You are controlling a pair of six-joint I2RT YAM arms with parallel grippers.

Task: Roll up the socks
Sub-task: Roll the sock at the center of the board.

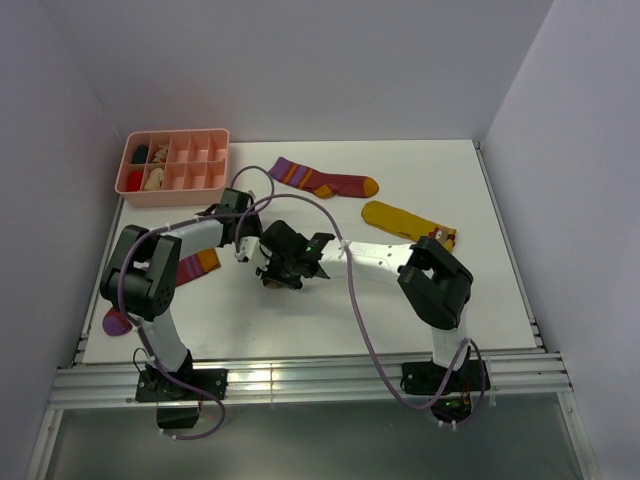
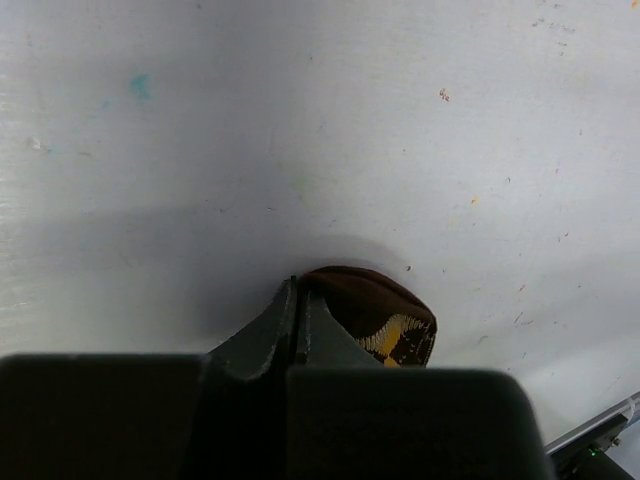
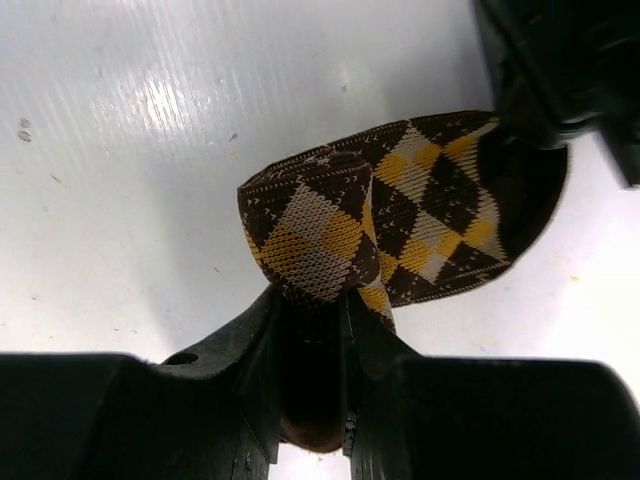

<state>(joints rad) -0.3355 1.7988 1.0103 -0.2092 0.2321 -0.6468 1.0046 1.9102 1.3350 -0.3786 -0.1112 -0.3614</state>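
Two grippers are working the diamond-check sock (image 3: 400, 210) mid-way across the table (image 1: 480, 300). The right gripper (image 3: 340, 300) is pinching the rolled fold, likely stopping it unwinding. The left gripper (image 2: 296, 290), fingers pressed together, is sitting at its brown end, probably anchoring it.

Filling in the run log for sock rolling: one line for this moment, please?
left tool: shut on diamond-check sock, brown end | right tool: shut on same sock's folded part | roll: unfinished
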